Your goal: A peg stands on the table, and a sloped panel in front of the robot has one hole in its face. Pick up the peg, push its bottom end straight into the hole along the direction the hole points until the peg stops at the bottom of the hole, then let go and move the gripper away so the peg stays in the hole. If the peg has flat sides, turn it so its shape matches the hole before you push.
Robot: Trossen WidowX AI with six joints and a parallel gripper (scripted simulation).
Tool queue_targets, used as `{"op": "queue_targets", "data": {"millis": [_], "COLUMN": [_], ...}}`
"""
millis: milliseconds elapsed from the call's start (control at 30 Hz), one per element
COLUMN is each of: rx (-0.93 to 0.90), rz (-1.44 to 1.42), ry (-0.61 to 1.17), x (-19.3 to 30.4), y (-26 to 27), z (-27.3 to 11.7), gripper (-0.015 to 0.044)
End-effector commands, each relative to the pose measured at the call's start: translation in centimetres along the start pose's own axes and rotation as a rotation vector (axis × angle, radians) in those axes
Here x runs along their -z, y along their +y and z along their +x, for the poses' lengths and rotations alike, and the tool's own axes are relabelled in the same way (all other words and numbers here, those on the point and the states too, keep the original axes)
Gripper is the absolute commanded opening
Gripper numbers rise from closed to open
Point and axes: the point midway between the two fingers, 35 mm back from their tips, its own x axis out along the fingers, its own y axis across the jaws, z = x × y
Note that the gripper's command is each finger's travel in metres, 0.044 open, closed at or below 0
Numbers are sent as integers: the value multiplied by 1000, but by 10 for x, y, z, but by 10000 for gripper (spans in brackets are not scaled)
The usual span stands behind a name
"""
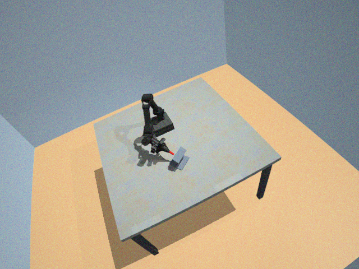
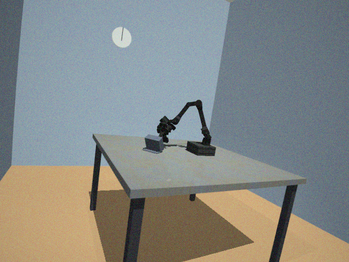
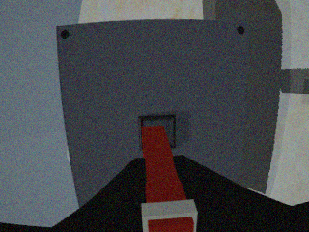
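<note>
A red flat-sided peg (image 1: 171, 152) (image 3: 161, 164) is held tilted, its far end toward the sloped grey-blue panel (image 1: 179, 155) (image 2: 154, 143) (image 3: 121, 72). A light band rings the peg near its near end. The panel's square hole (image 3: 169, 124) shows in the wrist view. The peg's far end overlaps the hole's outline there, left of its middle, with its edges roughly in line with the hole's sides. Whether the tip has entered the hole cannot be told. My gripper (image 1: 168, 150) (image 3: 158, 167) is shut on the peg, close in front of the panel. In the exterior view the peg is hidden.
The panel stands on a thin base plate (image 1: 183, 163) (image 2: 152, 150) on the table (image 1: 220, 139) (image 2: 211, 169). The robot's dark base block (image 1: 164, 126) (image 2: 200, 148) stands behind the gripper. Dark dots mark the panel's upper corners in the wrist view.
</note>
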Motion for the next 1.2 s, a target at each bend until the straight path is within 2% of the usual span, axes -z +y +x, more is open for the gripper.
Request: {"op": "queue_targets", "data": {"millis": [0,1167], "rx": [0,-1], "rz": [-1,-1], "ry": [3,3], "x": [2,2], "y": [-2,-4], "z": [0,16], "gripper": [0,0]}}
